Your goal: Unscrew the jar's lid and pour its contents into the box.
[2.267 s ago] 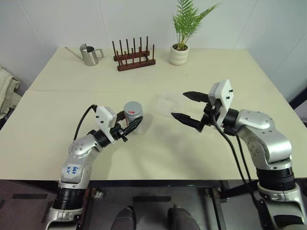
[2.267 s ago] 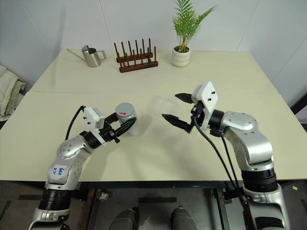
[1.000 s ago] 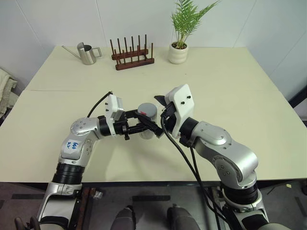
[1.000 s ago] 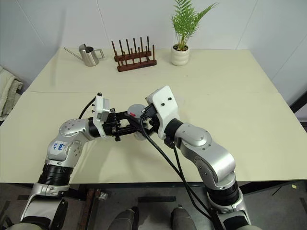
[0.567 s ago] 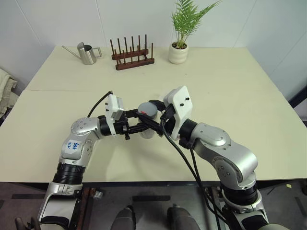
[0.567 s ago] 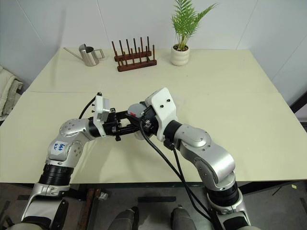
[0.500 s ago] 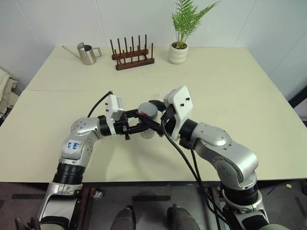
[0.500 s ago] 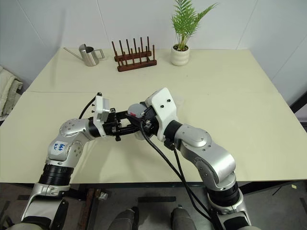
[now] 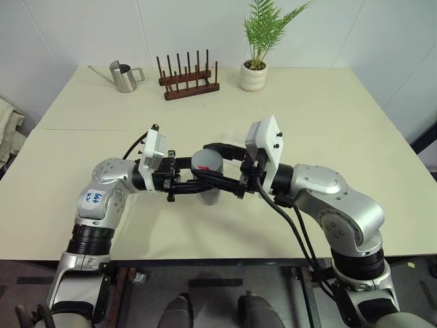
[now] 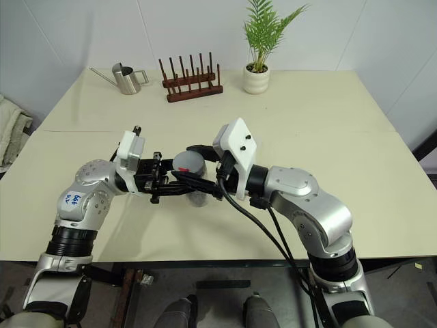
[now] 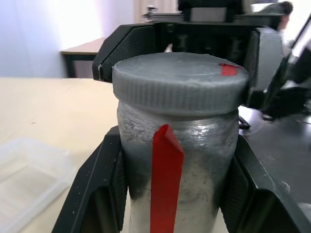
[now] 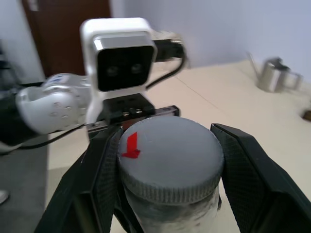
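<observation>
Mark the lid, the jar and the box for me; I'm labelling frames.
lid [image 11: 180,80], left wrist view, on its flat grey top.
jar [image 11: 194,160], left wrist view, on the silvery side wall beside the red stripe.
box [image 11: 24,170], left wrist view, on its clear plastic floor.

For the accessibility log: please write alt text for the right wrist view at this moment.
The right gripper is shut on the lid, a grey ribbed cap with a red mark, still on the jar. Behind it the left gripper's white wrist camera faces this view, and a steel watering can stands far off on the table.
</observation>
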Robot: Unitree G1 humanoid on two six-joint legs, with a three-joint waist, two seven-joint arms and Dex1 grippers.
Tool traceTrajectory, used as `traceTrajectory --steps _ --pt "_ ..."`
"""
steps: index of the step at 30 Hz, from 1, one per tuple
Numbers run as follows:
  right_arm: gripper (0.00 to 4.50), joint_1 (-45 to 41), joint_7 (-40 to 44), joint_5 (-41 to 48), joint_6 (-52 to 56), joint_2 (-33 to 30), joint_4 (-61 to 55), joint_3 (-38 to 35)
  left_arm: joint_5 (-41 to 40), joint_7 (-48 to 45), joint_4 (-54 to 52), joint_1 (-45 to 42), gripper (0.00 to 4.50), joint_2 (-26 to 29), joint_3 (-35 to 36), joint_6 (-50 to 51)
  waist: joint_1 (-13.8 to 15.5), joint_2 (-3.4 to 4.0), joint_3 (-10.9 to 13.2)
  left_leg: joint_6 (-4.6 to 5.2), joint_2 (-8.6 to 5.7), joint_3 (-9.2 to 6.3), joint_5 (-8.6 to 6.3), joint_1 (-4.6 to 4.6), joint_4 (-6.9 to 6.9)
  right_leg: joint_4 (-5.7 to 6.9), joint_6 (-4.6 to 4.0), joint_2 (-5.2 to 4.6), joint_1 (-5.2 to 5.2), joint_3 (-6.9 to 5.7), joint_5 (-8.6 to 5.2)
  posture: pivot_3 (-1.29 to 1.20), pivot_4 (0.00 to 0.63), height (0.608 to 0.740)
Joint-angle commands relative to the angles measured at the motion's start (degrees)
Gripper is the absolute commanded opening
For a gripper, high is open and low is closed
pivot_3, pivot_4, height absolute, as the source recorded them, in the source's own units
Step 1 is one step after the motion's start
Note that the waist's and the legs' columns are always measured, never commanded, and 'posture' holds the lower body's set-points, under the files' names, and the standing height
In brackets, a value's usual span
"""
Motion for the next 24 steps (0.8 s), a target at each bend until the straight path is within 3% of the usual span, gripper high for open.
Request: traceTrajectory --steps 1,10,15,24 --pt "2.55 -1.4 7.8 4.4 -2.4 -0.9 -1.0 2.0 -0.9 -2.6 0.8 -2.3 2.0 1.1 0.0 0.6 0.0 0.0 0.0 0.0 0.0 0.0 0.0 -0.01 0.0 -0.01 0.0 0.0 0.0 0.0 0.0 0.0 0.15 0.74" --pt "2.55 -1.8 9.7 1.3 -6.0 -2.1 2.6 2.5 1.4 -4.0 3.2 -3.4 2.0 1.3 0.1 -2.6 0.0 0.0 0.0 0.0 0.01 0.0 0.0 0.0 0.01 0.02 0.0 0.0 -0.01 0.0 0.0 0.0 0.15 0.74" --pt "4.22 -2.4 7.0 -0.7 -6.2 -1.5 3.6 2.5 1.5 -4.8 2.3 -3.5 2.0 1.2 -0.5 -3.1 0.1 0.0 0.0 0.0 0.01 0.0 0.0 -0.01 0.0 0.0 -0.01 0.0 -0.01 0.0 -0.01 0.0 0.15 0.74" --pt "4.22 -4.5 4.7 -1.2 -7.0 -1.2 5.2 1.4 1.6 -5.7 2.3 -3.8 2.0 1.1 -0.7 -4.6 0.1 0.0 0.0 0.0 0.01 -0.01 0.0 -0.01 0.02 0.03 -0.01 0.0 -0.01 -0.01 -0.01 0.0 0.15 0.74"
